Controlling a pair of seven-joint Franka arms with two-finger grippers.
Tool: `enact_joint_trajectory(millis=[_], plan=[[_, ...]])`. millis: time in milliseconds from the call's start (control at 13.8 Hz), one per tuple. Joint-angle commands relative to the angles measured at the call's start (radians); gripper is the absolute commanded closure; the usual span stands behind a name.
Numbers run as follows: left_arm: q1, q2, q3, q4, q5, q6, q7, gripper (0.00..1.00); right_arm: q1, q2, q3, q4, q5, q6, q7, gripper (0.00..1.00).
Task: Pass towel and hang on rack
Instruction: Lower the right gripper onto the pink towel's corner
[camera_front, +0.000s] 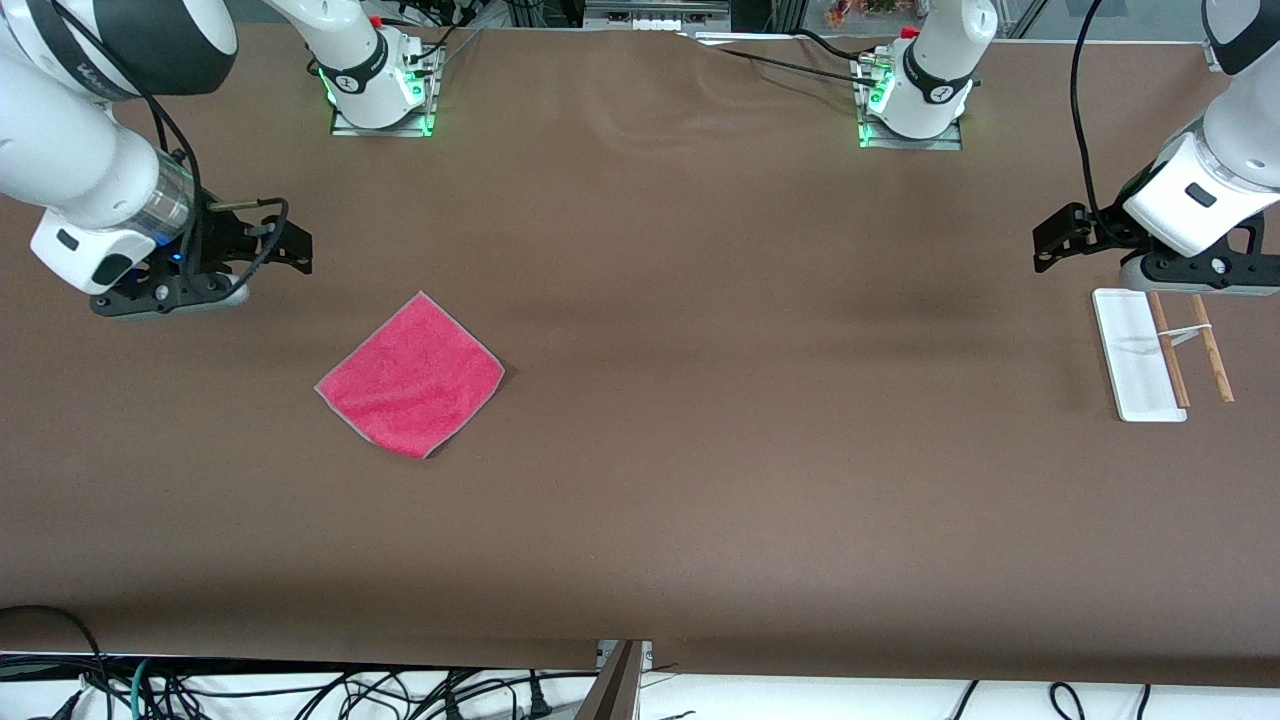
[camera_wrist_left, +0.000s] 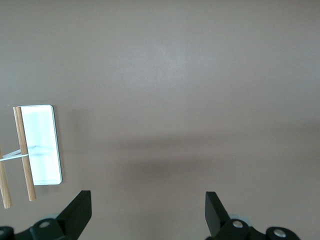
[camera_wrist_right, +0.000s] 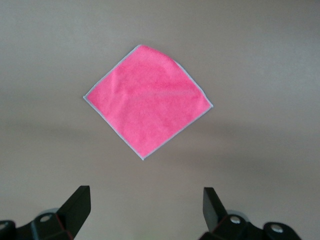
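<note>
The pink-red towel (camera_front: 411, 375) lies flat on the brown table toward the right arm's end; it also shows in the right wrist view (camera_wrist_right: 147, 105). My right gripper (camera_front: 290, 243) is open and empty, up over bare table beside the towel. The rack (camera_front: 1160, 352), a white base with two thin wooden rods, stands at the left arm's end and shows in the left wrist view (camera_wrist_left: 35, 147). My left gripper (camera_front: 1055, 240) is open and empty, up over the table beside the rack. In the wrist views the right gripper (camera_wrist_right: 145, 207) and the left gripper (camera_wrist_left: 148, 210) show spread fingers.
The two arm bases (camera_front: 380, 85) (camera_front: 915, 100) stand along the table's edge farthest from the front camera. Cables (camera_front: 300, 695) hang below the table's near edge. A wide brown stretch (camera_front: 760, 400) lies between towel and rack.
</note>
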Motion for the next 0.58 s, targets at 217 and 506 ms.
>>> enact_joint_trajectory(millis=[217, 506], plan=[[0.011, 0.008, -0.008, 0.022, 0.0, -0.011, 0.027, 0.0, 0.063, 0.049, 0.007, -0.231, -0.01, 0.338, 0.19, 0.01], [0.011, 0.008, -0.008, 0.022, 0.0, -0.011, 0.027, 0.0, 0.178, 0.244, 0.007, -0.233, -0.007, 0.566, 0.443, 0.01]])
